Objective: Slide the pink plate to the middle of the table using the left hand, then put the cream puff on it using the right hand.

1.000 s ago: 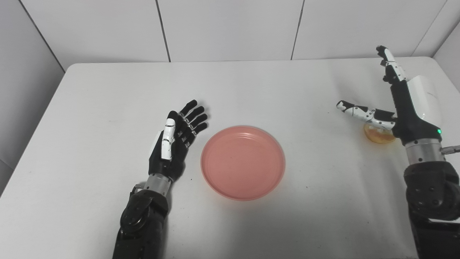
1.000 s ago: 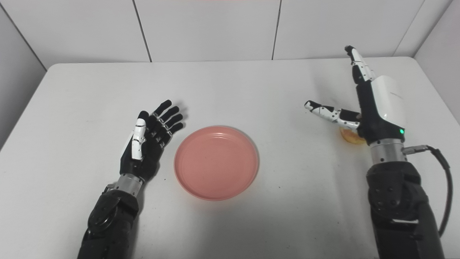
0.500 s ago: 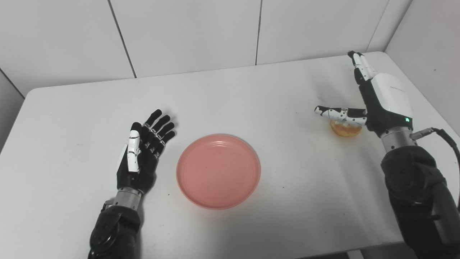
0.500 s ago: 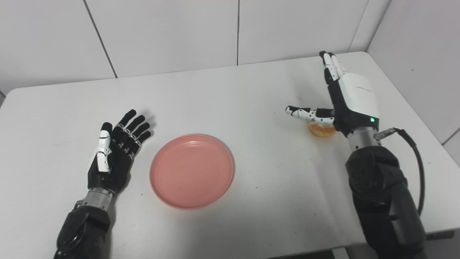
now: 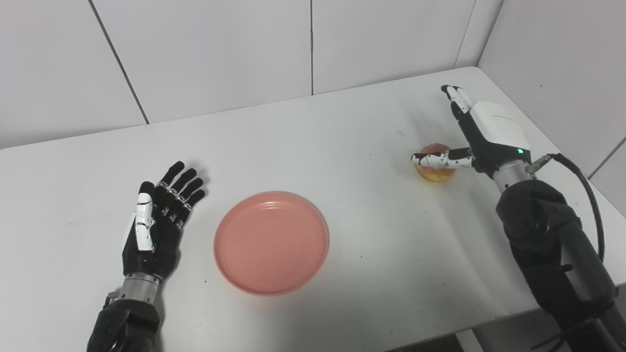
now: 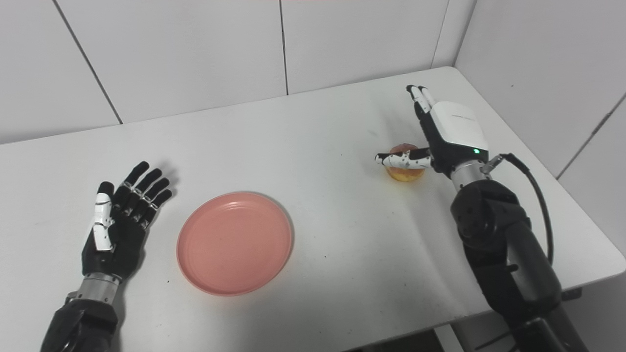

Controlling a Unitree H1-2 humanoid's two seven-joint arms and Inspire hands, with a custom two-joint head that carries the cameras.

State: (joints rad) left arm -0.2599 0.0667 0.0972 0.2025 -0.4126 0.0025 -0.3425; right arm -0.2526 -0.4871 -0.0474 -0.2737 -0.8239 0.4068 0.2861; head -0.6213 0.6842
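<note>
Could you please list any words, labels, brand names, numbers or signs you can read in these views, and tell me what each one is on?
No text can be read.
The white back cover of the right hand bears a faint grey mark, too small and blurred to read.
A green light glows near that hand's wrist; it is a lamp, not a sign.
The pink plate, cream puff, left hand and table show no lettering.
</note>
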